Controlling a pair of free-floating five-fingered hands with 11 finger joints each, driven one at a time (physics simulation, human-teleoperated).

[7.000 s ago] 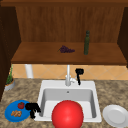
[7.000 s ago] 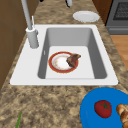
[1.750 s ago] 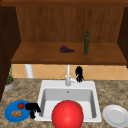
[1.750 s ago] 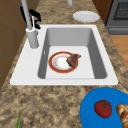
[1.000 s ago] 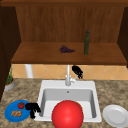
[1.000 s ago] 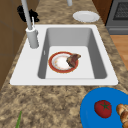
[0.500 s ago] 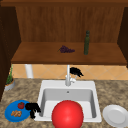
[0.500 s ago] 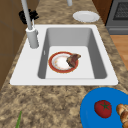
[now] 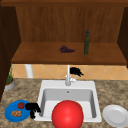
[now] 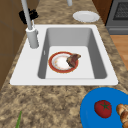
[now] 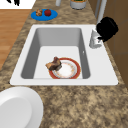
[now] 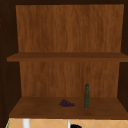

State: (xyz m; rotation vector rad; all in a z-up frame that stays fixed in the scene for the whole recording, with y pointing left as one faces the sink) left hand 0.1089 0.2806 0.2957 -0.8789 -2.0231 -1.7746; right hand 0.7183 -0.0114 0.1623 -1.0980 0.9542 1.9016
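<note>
Right hand (image 9: 75, 71): beside the faucet (image 9: 67, 75), fingers curled, holding nothing.
Left hand (image 9: 32, 107): fingers relaxed, in the air in front of the counter.
Sink (image 10: 32, 72): red-rimmed plate (image 10: 62, 62) with food.
Shelf (image 9: 45, 56): grapes (image 9: 66, 49), green bottle (image 9: 86, 43).

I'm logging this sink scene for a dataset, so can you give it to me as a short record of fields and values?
right hand: in the air beside the faucet, above its base
left hand: in the air in front of the counter
blue plate holds: tomato, bread
sink basin: red-rimmed plate with a piece of brown food
counter, right of sink: white plate
shelf: grapes, green bottle
</note>
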